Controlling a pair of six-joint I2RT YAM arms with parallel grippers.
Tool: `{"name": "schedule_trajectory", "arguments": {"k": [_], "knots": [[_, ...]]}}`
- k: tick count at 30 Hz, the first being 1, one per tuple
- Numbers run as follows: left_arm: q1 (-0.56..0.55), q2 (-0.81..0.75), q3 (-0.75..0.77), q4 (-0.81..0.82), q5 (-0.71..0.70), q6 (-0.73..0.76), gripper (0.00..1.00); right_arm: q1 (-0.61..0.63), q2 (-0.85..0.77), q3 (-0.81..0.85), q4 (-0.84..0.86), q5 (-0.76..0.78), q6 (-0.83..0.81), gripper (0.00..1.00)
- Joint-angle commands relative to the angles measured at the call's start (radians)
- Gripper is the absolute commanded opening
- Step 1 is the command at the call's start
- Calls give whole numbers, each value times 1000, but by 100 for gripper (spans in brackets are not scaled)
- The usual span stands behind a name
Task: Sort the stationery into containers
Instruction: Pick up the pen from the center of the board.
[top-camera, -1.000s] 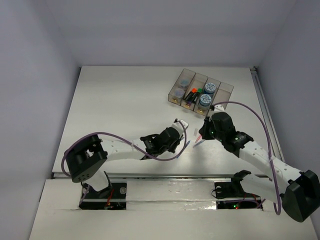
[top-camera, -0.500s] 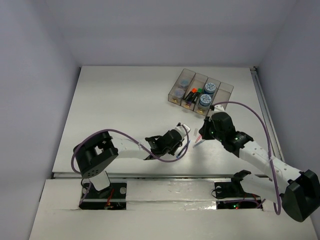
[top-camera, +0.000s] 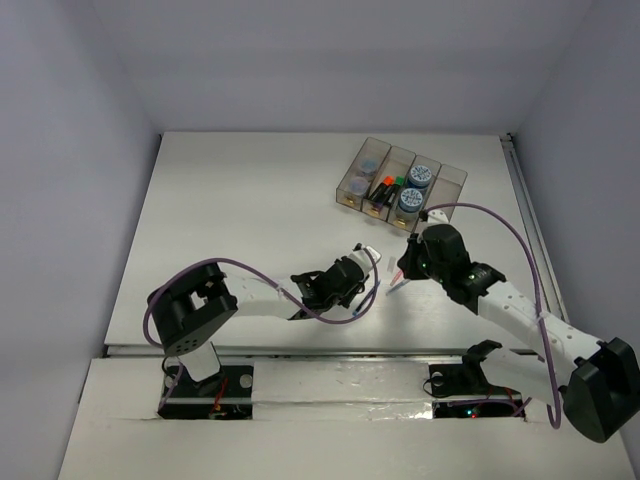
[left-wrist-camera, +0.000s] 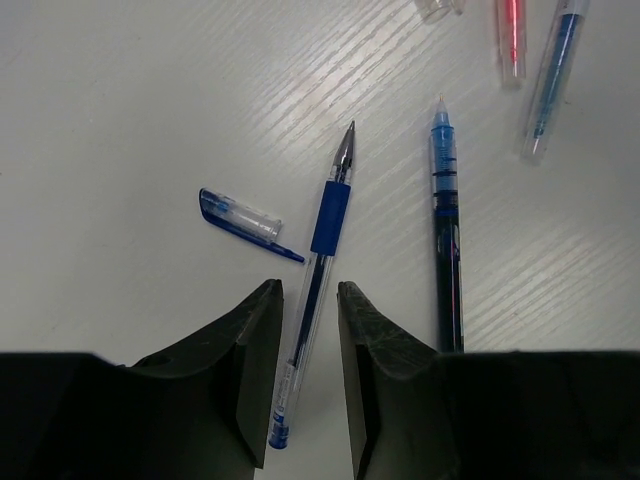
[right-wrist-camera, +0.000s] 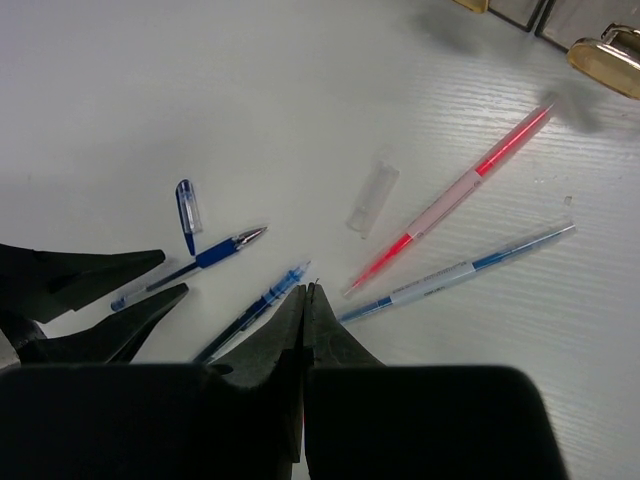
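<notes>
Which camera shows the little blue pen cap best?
The left wrist camera: the pen cap lies big and sharp, just left of the blue pen. The right wrist view shows it smaller. From the top view it is too tiny to find.

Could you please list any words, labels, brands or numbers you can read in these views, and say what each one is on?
None can be read.
The blue pen and the dark blue pen show no lettering, only plain bands.
The patterned tops of the rolls are too small to read.
</notes>
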Motion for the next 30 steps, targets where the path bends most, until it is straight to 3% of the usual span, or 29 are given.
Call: {"name": "schedule_trajectory", "arguments": {"k": [1,8,12,13,14,20,24,27,29,30], "knots": [[-3,23,28,27,-11,22,27,0,9,8,42,-2,-2,0],[-3,62,32,36,-3,30,25,0,15,13,45,-14,-2,1],[-3,71,19,44,-17,24,15,0,25,19,51,-30,-1,7],[-3,73,16,46,-18,24,12,0,26,21,53,-33,-1,11],[-3,73,9,47,-26,18,0,0,29,24,56,-33,-1,13],[-3,10,-66,78,-53,1,0,0,75,34,97,-69,7,45],[-23,-106,-119,78,-66,-27,0,0,144,59,154,-100,19,52],[-23,-212,-187,76,-60,-62,0,0,216,103,187,-145,17,43],[-23,-262,-236,79,-40,-106,0,9,282,145,200,-143,11,11],[-23,-298,-248,75,-28,-129,0,23,307,162,197,-143,7,2]]}}
